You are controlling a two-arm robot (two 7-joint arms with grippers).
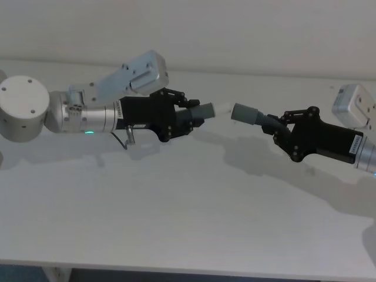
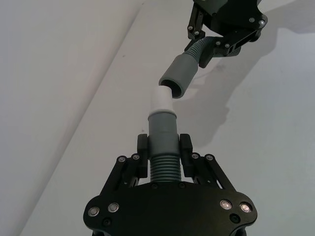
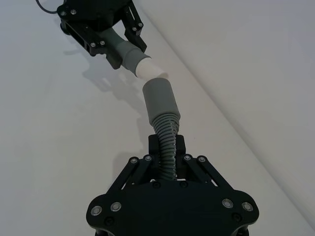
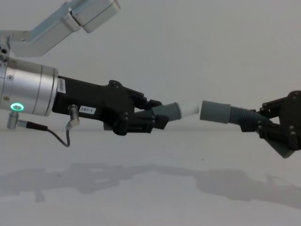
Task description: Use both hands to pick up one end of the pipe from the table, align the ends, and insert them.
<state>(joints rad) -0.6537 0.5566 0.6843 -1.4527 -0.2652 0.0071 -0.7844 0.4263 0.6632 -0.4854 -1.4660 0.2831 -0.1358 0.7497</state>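
You have two pipe pieces aloft over the table [image 1: 176,223]: your left gripper [image 1: 189,114] clamps the short tube [image 1: 202,111], your right gripper [image 1: 281,126] clamps the ribbed hose [image 1: 265,120]; white tip [image 4: 190,111] nearly meets collar [image 4: 215,112].

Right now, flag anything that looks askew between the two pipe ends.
The white tip held by the left gripper is just short of the grey collar held by the right gripper, roughly in line with its bore. Both pieces hang above the table; nothing looks damaged.
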